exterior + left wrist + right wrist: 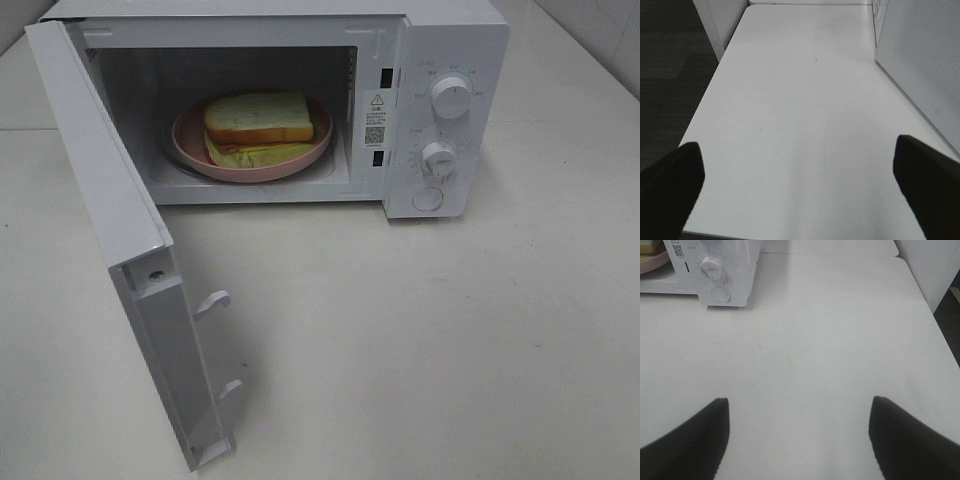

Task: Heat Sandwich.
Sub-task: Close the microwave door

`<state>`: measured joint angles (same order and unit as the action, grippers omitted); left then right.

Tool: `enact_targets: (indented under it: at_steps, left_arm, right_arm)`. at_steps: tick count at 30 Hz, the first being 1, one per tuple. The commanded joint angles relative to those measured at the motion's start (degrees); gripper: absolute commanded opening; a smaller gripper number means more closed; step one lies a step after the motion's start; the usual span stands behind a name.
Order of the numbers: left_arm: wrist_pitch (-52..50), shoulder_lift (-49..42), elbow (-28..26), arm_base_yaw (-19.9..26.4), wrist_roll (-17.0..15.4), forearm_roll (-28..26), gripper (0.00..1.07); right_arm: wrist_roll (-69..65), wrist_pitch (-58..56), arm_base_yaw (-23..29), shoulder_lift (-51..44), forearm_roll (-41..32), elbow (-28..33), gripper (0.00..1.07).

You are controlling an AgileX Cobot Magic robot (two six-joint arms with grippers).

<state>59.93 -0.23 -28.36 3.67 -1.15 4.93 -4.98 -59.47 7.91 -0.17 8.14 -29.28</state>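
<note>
A white box-shaped microwave oven stands at the far side of the pale white tabletop. Its white hinged door is swung fully open towards the left of the high view, with two white latch hooks jutting from its free edge. Inside the cavity sits a round salmon-pink plate. The sandwich lies on that plate: a thick pale bread slice with a tan crust, resting on a flat yellowish-green layer that pokes out at the front. It stays within the plate's rim, well inside the oven.

On the control panel to the right of the cavity are an upper white round knob and a lower white round knob (ringed by small printed marks, too fine to read), with a round white push button just below them.

The left hand hangs over bare tabletop, its two dark fingers spread wide with nothing between them. A white panel with a fine dotted pattern stands to one side, and dark floor lies past the tabletop's edge.

The right hand is likewise spread and holds nothing. It hangs over bare tabletop, well apart from the microwave's control panel.
</note>
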Motion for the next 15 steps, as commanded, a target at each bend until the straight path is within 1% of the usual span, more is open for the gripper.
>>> enact_targets:
  at_steps: [1,15]
  left_arm:
    - [-0.63,-1.66,0.17,0.23,0.06,0.06,0.98]
    - [-0.63,-1.66,0.17,0.23,0.06,0.06,0.98]
  right_arm:
    - [0.34,0.63,-0.34,-1.6,0.0,0.23,0.74]
    - [0.34,0.63,-0.34,-1.6,0.0,0.23,0.74]
